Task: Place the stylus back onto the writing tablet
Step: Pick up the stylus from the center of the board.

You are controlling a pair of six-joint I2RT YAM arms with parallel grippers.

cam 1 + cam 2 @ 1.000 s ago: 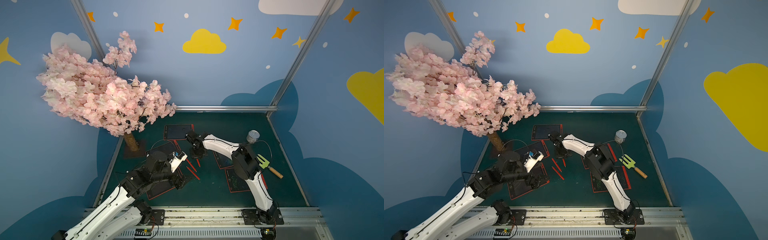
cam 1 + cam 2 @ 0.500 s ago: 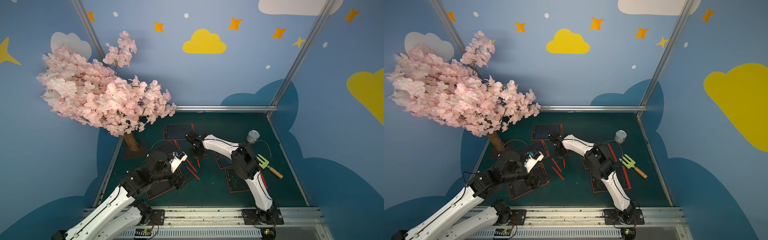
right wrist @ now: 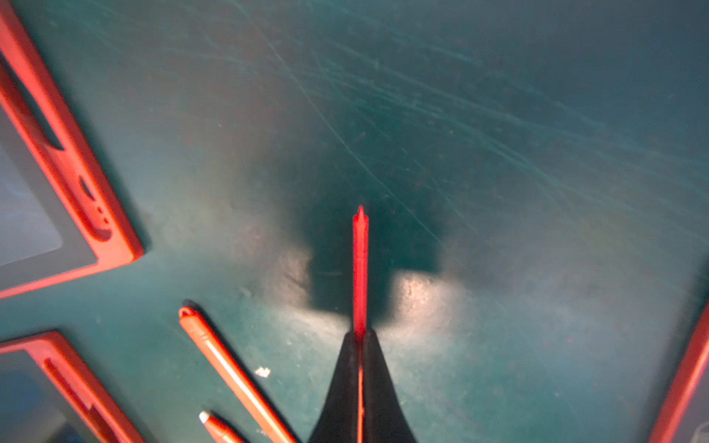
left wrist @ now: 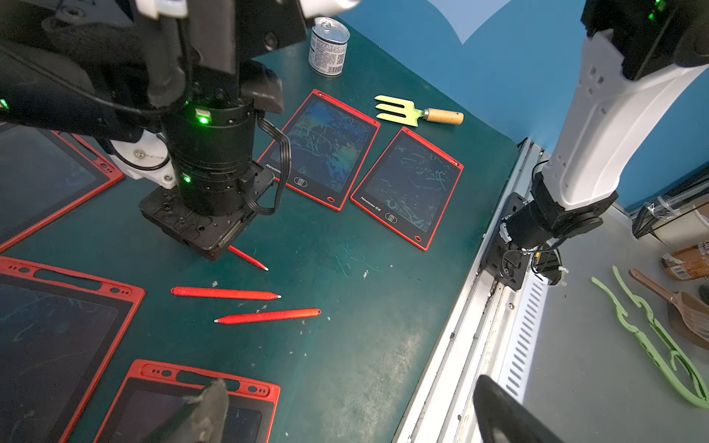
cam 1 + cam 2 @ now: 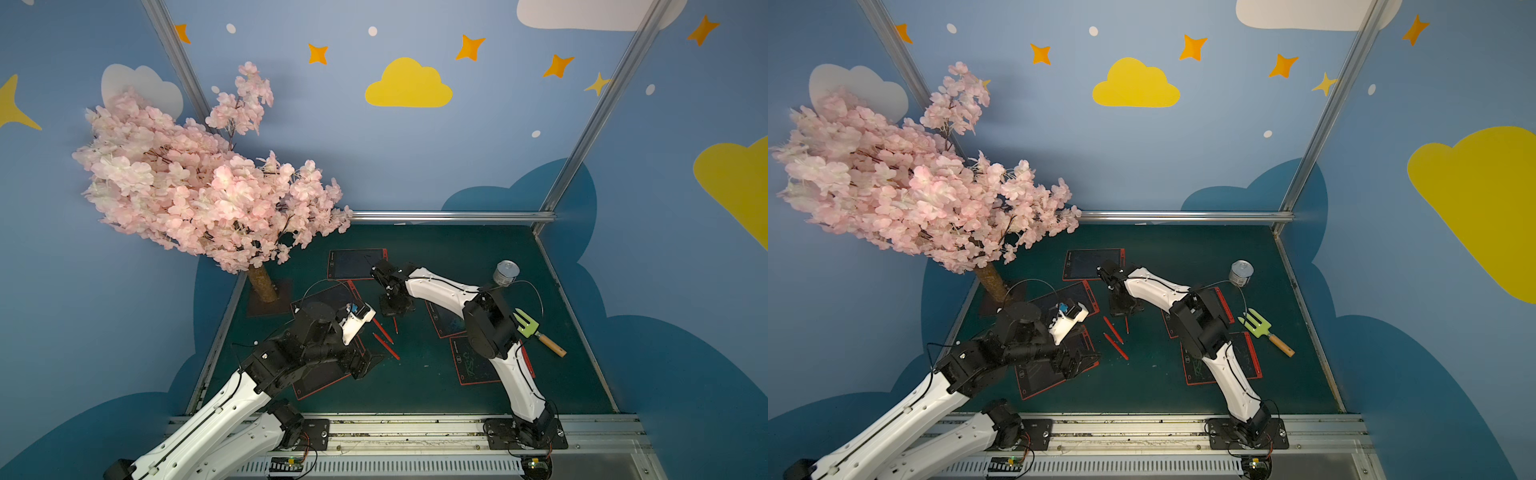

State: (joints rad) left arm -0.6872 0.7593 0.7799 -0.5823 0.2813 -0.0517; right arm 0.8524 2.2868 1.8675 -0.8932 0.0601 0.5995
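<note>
In both top views the right arm (image 5: 440,289) reaches over mid-surface (image 5: 436,386). The red stylus (image 5: 395,325) pokes out beneath its wrist, off every tablet. Two loose styluses (image 5: 386,346) lie at its 8 o'clock, a writing tablet (image 5: 357,264) at 11.

Left wrist view: the left fingers (image 4: 209,410) gape wide, empty.

Right wrist view: the right fingers (image 3: 341,391) are pinched tight on the stylus, low against bare surface.

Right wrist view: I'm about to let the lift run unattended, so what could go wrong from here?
1. The right gripper, down at the mat, is shut on the thin stylus; such a narrow grip could let it swivel or slip when lifted.
2. A loose stylus lies close beside it and may get knocked.
</note>
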